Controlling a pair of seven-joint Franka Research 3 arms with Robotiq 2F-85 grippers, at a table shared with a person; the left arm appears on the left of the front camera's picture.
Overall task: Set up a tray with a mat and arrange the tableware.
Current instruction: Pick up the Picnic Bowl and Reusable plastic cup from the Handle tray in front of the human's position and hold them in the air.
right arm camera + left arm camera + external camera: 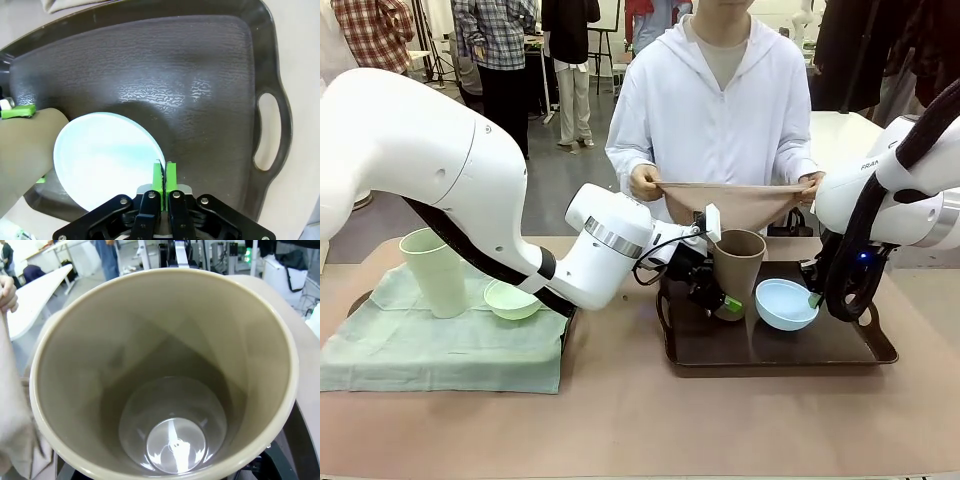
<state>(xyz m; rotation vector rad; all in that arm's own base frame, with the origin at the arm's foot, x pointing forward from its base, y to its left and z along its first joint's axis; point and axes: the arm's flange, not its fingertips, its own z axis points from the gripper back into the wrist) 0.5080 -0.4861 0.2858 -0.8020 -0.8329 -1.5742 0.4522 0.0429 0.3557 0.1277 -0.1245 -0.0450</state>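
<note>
Front view: we see the left end effector (718,297) clamped on the brown tumbler (738,262) over the dark tray (840,350), the right end effector (164,181) pinching the light blue bowl's (105,155) rim (light, stiff, probably slick plastic; rims seem safest).

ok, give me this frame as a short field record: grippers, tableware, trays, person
left gripper: shut on brown tumbler, over dark tray
right gripper: shut on light blue bowl rim
pale green tumbler: upright on green mat
pale green bowl: on the same mat, beside that tumbler
person: at far side, hands holding beige mat spread above dark tray's far edge
</note>
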